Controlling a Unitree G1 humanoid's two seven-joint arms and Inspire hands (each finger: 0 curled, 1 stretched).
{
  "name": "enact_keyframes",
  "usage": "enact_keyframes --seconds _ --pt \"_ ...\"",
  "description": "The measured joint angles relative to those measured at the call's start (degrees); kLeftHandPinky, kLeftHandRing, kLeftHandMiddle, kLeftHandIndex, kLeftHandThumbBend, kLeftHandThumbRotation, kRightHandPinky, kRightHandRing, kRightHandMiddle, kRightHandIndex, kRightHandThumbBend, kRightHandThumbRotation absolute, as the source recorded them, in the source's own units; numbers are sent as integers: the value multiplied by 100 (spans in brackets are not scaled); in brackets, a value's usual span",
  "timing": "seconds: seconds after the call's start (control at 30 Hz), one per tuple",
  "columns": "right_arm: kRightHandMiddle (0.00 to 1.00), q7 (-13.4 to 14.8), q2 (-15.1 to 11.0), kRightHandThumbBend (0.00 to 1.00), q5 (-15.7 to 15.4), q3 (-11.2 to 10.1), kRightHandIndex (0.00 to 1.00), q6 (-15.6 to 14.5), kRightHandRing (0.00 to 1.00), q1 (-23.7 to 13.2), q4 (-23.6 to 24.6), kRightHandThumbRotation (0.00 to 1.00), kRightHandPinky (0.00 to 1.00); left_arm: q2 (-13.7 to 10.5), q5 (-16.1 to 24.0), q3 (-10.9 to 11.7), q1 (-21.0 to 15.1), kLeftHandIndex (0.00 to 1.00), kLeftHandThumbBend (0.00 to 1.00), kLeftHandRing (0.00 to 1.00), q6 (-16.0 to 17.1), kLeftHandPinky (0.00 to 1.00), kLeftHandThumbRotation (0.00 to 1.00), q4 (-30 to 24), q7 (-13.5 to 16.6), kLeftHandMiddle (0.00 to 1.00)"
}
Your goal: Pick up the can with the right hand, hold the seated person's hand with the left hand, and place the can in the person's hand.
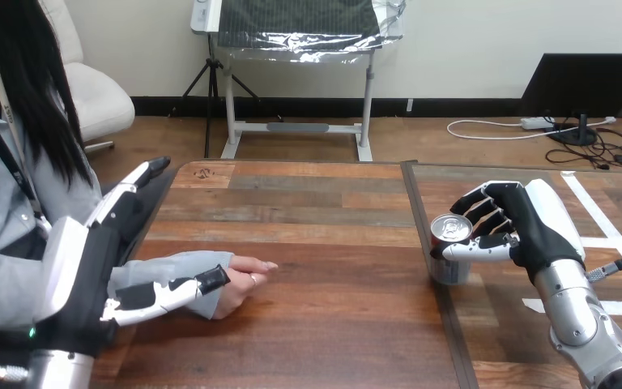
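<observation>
Can [452, 269]: upright on the right half of the wooden table [324, 211], silver top showing, well apart from the person. Looks to be standing on the wood, or only just off it; cannot tell which.

Right hand [526, 219]: reaching in from the right, fingers curled round the back of the can and thumb across its front, closed on it just under the rim.

Left hand [89, 259]: at the left of the view, fingers straight and pointing away, thumb stretched out sideways. Wide open, gripping nothing.

Person's hand [243, 279]: resting low on the table at the left, fingers loosely folded and pointing toward the middle, holding nothing.

Left hand and person: thumb lying across the grey sleeve [174, 271] just behind the person's hand. Touching or only in front of it, cannot tell. Not curled round the hand or wrist.

Done so far: grasp on the can, judging by the closed fingers.

Left to do: lifting the can clear, taking hold of the person's hand with the left hand, carrying the can across the table, setting it in the person's hand.

Progress: early, roughly the first step of three.
</observation>
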State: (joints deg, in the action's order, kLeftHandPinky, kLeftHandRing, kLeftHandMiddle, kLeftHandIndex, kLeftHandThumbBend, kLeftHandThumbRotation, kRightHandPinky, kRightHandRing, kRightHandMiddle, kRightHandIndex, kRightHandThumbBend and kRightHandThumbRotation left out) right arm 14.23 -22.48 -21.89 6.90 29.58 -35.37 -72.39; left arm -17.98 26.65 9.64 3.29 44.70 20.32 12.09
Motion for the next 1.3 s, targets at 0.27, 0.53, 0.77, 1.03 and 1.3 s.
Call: enact_keyframes --seconds 0.27,0.53,0.77,1.03,1.3 --pt "52 -19 8 81 2 0 54 0 46 0 0 0 43 -29 -101 -25 -19 87 100 88 -14 79 33 -79 -83 87" --pt "53 -37 21 80 2 0 54 0 48 0 0 0 44 -72 -133 -49 -33 87 100 88 -46 79 33 -81 -153 87" --pt "52 -40 27 81 2 0 54 0 47 0 0 0 44 -163 -122 -88 -46 88 100 89 -86 79 31 -81 -194 88" --pt "52 -40 32 81 2 0 54 0 47 0 0 0 44 -325 106 -146 -84 89 100 90 -314 79 31 -82 -200 89" --pt "52 -40 34 81 6 0 54 1 46 0 0 0 43 -529 361 -224 -125 90 100 89 -534 79 32 -81 -207 90"
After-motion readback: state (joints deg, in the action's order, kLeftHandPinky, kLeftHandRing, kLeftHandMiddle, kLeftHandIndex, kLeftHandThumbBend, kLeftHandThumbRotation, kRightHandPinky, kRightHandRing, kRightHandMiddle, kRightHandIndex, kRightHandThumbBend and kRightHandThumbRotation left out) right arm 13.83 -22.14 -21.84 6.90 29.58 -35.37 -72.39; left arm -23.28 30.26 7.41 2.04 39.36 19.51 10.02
